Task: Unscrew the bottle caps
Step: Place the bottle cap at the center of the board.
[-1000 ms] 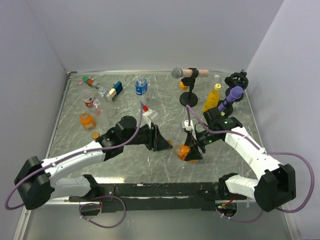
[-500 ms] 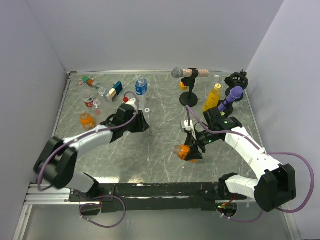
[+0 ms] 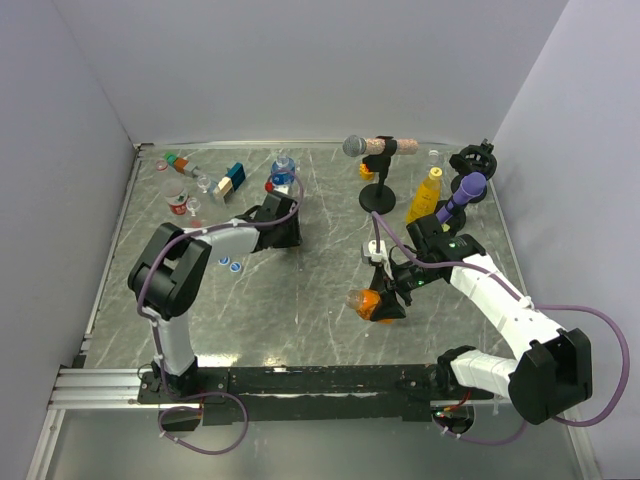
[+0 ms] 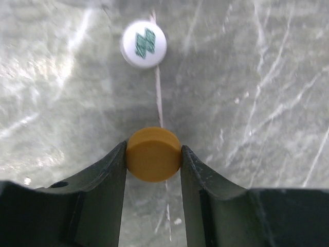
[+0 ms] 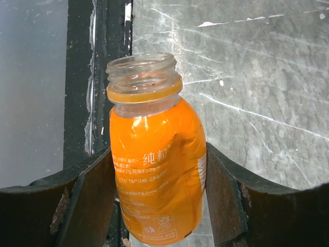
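My right gripper (image 5: 158, 150) is shut on a squat orange bottle (image 5: 154, 170). Its neck is open, with no cap on it. In the top view that bottle (image 3: 365, 301) hangs low over the table's front middle in the right gripper (image 3: 383, 303). My left gripper (image 4: 153, 148) is shut on a small orange bottle cap (image 4: 153, 157), pinched by its sides just above the table. A white cap with a green mark (image 4: 144, 44) lies on the table ahead of it. From above, the left gripper (image 3: 286, 230) is stretched toward the back, near a clear bottle with a blue label (image 3: 283, 173).
A taller yellow bottle (image 3: 425, 195) stands at the back right beside a microphone on a stand (image 3: 373, 150) and a purple microphone (image 3: 464, 192). Coloured blocks (image 3: 230, 180) and a clear bottle with a red label (image 3: 178, 205) sit at the back left. Two small blue caps (image 3: 229, 265) lie under the left arm.
The left gripper has left the orange bottle's mouth and swung back and left with the orange cap. The right gripper and its bottle have stayed put.
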Controlling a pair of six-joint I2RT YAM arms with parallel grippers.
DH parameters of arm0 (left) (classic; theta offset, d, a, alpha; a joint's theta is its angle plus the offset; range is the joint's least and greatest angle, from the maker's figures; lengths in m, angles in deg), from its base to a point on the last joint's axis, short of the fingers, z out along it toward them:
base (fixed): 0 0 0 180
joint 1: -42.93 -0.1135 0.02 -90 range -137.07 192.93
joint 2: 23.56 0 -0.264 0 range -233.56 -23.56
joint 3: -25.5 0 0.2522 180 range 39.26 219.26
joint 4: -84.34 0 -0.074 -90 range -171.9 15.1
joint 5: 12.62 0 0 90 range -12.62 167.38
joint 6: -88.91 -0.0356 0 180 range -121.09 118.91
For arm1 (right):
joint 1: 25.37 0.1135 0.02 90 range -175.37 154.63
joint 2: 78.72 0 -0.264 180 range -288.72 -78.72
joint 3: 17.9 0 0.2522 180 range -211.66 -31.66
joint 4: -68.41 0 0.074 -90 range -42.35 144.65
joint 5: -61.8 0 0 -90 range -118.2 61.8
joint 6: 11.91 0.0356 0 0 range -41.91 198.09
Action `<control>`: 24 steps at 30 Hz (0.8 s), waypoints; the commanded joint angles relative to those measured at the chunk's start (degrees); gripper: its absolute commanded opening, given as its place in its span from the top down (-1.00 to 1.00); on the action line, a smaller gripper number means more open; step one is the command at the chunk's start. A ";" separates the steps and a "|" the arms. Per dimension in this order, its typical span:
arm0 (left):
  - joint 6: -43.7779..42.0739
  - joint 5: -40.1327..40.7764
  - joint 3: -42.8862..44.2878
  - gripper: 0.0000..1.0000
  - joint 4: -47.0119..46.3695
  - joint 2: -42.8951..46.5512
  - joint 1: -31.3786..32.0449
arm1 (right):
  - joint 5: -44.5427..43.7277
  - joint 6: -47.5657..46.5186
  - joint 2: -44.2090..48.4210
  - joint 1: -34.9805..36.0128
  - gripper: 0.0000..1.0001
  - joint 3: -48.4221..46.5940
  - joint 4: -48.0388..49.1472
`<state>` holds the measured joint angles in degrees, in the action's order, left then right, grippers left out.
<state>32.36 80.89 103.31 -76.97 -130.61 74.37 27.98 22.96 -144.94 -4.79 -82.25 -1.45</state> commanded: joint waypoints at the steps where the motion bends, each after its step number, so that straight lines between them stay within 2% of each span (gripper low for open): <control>1: -0.23 4.05 2.83 0.11 1.14 -0.80 -0.33 | 0.86 -0.94 1.62 -0.36 0.83 -0.30 1.60; 8: 0.03 2.21 3.01 -0.42 1.13 3.23 -0.42 | 0.77 -0.94 1.53 -0.36 0.83 -0.30 1.52; 14: 0.21 -2.53 -0.23 -0.46 -0.44 13.16 -0.24 | 0.77 -0.94 1.53 -0.36 0.83 -0.30 1.52; 22: 0.30 -13.87 -12.53 -0.47 -9.23 33.02 0.11 | 0.77 -0.94 1.62 -0.36 0.83 -0.30 1.60; 23: 0.12 -15.36 -13.85 -0.50 -10.28 35.48 0.11 | 0.86 -0.94 1.70 -0.45 0.83 -0.30 1.52; 24: 0.30 -16.42 -15.08 -0.67 -11.25 37.85 0.11 | 0.94 -1.03 1.62 -0.36 0.83 -0.30 1.60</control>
<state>32.56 71.82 92.67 -82.46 -99.83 74.20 27.72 22.98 -144.83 -4.79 -82.23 -1.38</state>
